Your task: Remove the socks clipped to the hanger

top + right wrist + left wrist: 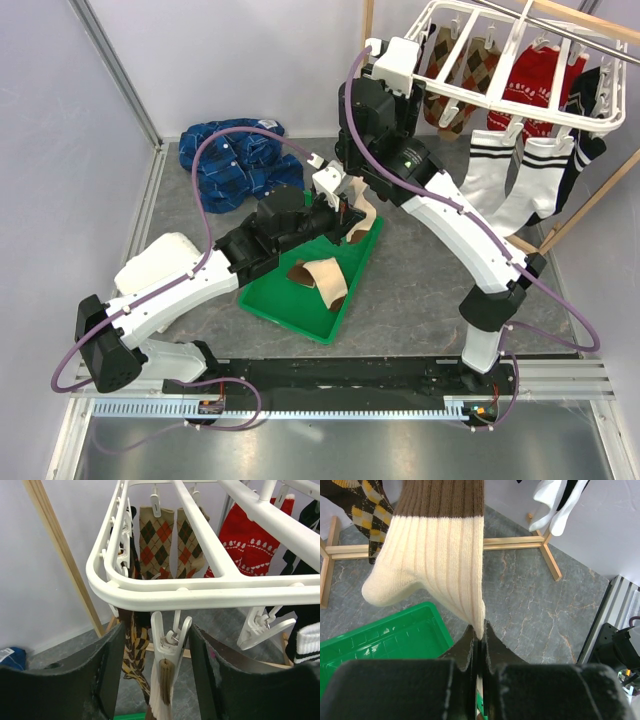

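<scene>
A tan sock with a brown cuff [440,555] hangs from a white clip [170,645] at the near-left corner of the white hanger [200,592]. My left gripper [480,630] is shut on the sock's foot, just above the green tray [380,635]. My right gripper [157,630] is open, with one finger on each side of that clip. In the top view the left gripper [345,215] is below the hanger [500,100] and the right gripper [418,95] is at its corner. Argyle [480,65], red [535,85], striped white [500,175] and black [580,160] socks hang clipped.
The green tray [290,310] holds another tan-and-brown sock [320,278]. A pile of blue cloth [240,160] lies at the back left and a white bundle [155,262] by the left arm. The wooden stand [590,200] has feet on the table [515,542].
</scene>
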Available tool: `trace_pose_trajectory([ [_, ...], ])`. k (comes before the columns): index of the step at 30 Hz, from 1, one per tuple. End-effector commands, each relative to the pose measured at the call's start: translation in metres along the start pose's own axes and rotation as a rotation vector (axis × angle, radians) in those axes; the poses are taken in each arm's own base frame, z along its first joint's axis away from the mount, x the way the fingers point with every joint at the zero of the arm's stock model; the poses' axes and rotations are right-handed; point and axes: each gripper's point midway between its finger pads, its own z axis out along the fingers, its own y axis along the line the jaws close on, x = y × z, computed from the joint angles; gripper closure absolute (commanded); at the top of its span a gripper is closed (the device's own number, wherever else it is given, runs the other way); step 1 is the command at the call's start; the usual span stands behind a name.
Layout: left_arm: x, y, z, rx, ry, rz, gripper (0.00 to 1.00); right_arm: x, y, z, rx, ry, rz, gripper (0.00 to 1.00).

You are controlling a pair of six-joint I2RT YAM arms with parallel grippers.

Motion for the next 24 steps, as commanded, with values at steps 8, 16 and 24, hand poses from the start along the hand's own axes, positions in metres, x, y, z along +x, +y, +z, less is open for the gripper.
trace_pose_trajectory([
  [8,-0.023,-0.008,-0.008,0.023,-0.082,0.025,0.98,-0.01,-0.015,0.005,0.077,-0.013,0.008,0.76],
  [16,-0.02,-0.002,-0.006,-0.01,-0.077,0.023,0.98,-0.005,-0.013,0.005,0.05,-0.011,0.008,1.0],
  [24,-0.002,0.027,-0.014,-0.191,0.005,-0.059,0.98,0.001,-0.004,-0.003,-0.12,0.019,0.092,0.7],
])
